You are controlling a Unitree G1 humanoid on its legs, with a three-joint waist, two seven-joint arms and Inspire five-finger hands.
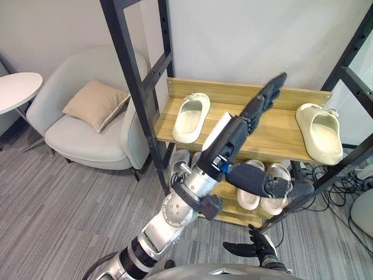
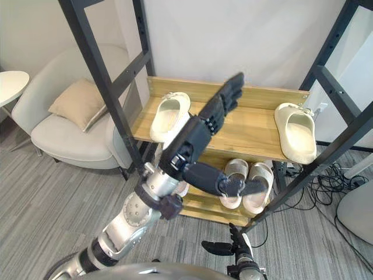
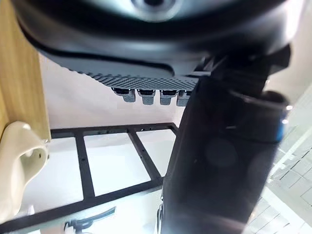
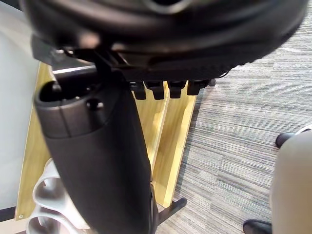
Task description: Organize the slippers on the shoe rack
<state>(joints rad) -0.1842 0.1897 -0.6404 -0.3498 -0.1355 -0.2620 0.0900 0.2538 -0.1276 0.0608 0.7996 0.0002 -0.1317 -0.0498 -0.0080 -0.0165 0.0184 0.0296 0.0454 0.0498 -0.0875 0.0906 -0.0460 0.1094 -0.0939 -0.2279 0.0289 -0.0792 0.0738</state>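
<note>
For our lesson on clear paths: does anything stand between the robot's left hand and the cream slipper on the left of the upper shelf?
Nothing visible does. The left hand, fingers straight, is raised beside the left cream slipper, with only bare wood of the upper shelf between them.

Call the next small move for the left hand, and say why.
Probably lower the left hand toward the left cream slipper and close on it. The hand is open and empty above the top shelf. The left cream slipper and the right cream slipper lie at opposite ends of that shelf, so they likely need pairing. The right hand hangs open, low by the floor.
</note>
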